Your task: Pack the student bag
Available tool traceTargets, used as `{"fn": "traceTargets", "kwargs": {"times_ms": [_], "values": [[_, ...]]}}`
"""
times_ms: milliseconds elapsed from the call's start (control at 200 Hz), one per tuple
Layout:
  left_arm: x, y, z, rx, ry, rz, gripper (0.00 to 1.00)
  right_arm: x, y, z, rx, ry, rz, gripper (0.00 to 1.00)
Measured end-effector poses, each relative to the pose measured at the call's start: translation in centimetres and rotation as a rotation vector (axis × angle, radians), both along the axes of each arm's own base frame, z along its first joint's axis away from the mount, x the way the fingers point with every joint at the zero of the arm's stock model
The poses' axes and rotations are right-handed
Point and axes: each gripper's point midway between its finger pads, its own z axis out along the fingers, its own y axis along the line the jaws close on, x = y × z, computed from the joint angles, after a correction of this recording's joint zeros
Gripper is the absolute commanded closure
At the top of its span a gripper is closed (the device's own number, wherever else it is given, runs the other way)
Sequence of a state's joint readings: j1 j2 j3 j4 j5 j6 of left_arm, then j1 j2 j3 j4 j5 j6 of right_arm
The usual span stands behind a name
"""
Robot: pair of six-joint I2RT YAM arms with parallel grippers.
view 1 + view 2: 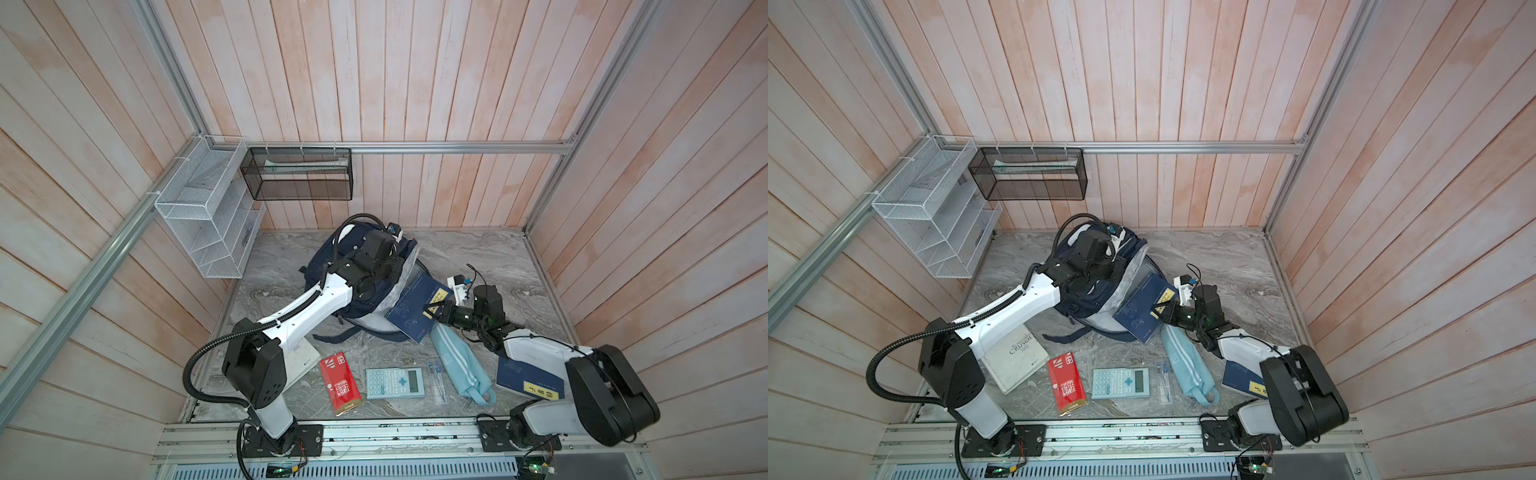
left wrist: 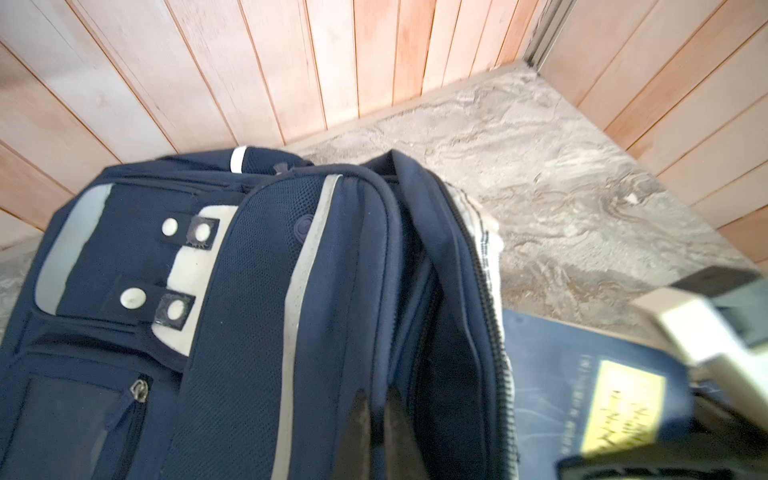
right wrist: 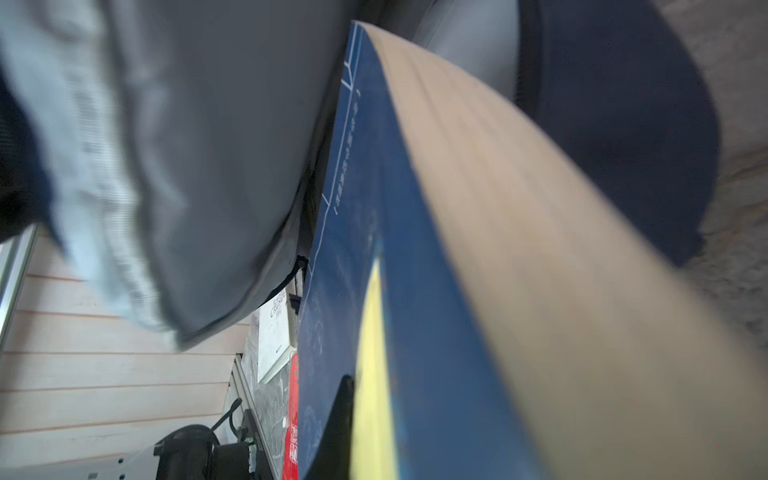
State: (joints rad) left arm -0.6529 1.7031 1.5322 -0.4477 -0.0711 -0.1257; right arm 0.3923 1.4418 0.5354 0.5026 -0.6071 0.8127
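**Operator:** Report the jaws of the left gripper (image 2: 377,399).

**Technician:** Pressed together on a fold of navy fabric at the rim of the student bag's (image 1: 318,266) open main compartment. The fabric sits between both fingers (image 2: 358,428).

**Operator:** And the right gripper (image 1: 430,311)?

**Technician:** Closed on a blue book (image 1: 409,309), pinching it at the yellow-label corner. The book is tilted, its far edge inside the bag's mouth against the grey lining (image 1: 1119,291).

**Operator:** Location and orientation of the bag?

**Technician:** It lies on the marble tabletop (image 1: 478,253) below the left arm's wrist. Its long axis runs roughly from the back wall toward the front rail. The pocket face with the round studs (image 2: 170,226) points up. The unzipped opening faces the right arm's side. Loose straps (image 1: 332,336) trail from the bag's near end.
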Motion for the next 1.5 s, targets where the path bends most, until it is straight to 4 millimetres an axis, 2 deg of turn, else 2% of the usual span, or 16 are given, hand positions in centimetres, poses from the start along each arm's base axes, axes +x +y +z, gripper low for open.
{"fn": "traceTargets", "kwargs": {"times_ms": [110, 295, 440, 520, 575, 685, 855, 1050, 1130, 1245, 1360, 1440, 1460, 1465, 1480, 1500], "values": [[-0.3, -0.2, 0.2, -0.031, 0.034, -0.026, 1.00, 2.0, 1.4, -1.4, 0.004, 0.037, -0.004, 1.00], [-0.8, -0.5, 0.0, -0.079, 0.087, -0.063, 1.00, 9.1, 6.9, -0.1, 0.082, -0.033, 0.000, 1.00], [0.0, 0.4, 0.5, -0.149, 0.113, -0.060, 1.00, 13.2, 10.9, -1.3, 0.120, -0.029, -0.035, 1.00], [0.5, 1.0, 0.9, -0.179, 0.113, -0.051, 1.00, 15.0, 13.3, -2.3, 0.136, -0.018, -0.046, 0.69], [0.6, 1.1, 1.0, -0.187, 0.118, -0.050, 1.00, 15.8, 14.7, -2.8, 0.150, -0.006, -0.042, 0.53], [0.5, 1.2, 0.5, -0.202, 0.129, -0.049, 1.00, 15.7, 15.4, -3.4, 0.139, 0.018, -0.041, 0.35], [0.7, 2.3, -1.7, -0.222, 0.155, -0.013, 1.00, 13.2, 12.1, -2.9, 0.069, 0.046, -0.072, 0.26], [1.0, 2.8, -2.8, -0.250, 0.172, 0.003, 1.00, 11.1, 7.5, 0.9, 0.013, -0.017, -0.097, 0.30], [1.0, 2.6, -3.0, -0.256, 0.166, 0.009, 1.00, 8.9, 5.5, 1.3, -0.009, -0.025, -0.092, 0.32], [0.4, 1.9, -3.8, -0.240, 0.162, 0.005, 1.00, 4.5, 1.4, 0.6, -0.077, 0.014, -0.108, 0.26], [-0.4, 1.3, -5.2, -0.225, 0.172, -0.003, 0.85, 2.3, -2.4, 2.4, -0.195, -0.005, -0.158, 0.22], [-0.9, 1.2, -6.2, -0.232, 0.188, 0.000, 0.83, 1.1, -5.6, 4.6, -0.223, -0.039, -0.229, 0.20], [-1.0, 1.2, -6.3, -0.235, 0.191, 0.001, 0.83, 0.8, -6.4, 5.0, -0.227, -0.048, -0.247, 0.17], [-1.0, 1.2, -6.3, -0.236, 0.191, 0.001, 0.82, 0.7, -6.7, 5.2, -0.225, -0.050, -0.258, 0.09], [-1.1, 1.2, -6.4, -0.236, 0.190, 0.001, 0.80, 0.5, -7.5, 5.4, -0.227, -0.056, -0.281, 0.04], [-1.2, 1.1, -6.4, -0.238, 0.190, 0.000, 0.75, 0.1, -8.6, 5.8, -0.223, -0.059, -0.316, 0.02]]}}
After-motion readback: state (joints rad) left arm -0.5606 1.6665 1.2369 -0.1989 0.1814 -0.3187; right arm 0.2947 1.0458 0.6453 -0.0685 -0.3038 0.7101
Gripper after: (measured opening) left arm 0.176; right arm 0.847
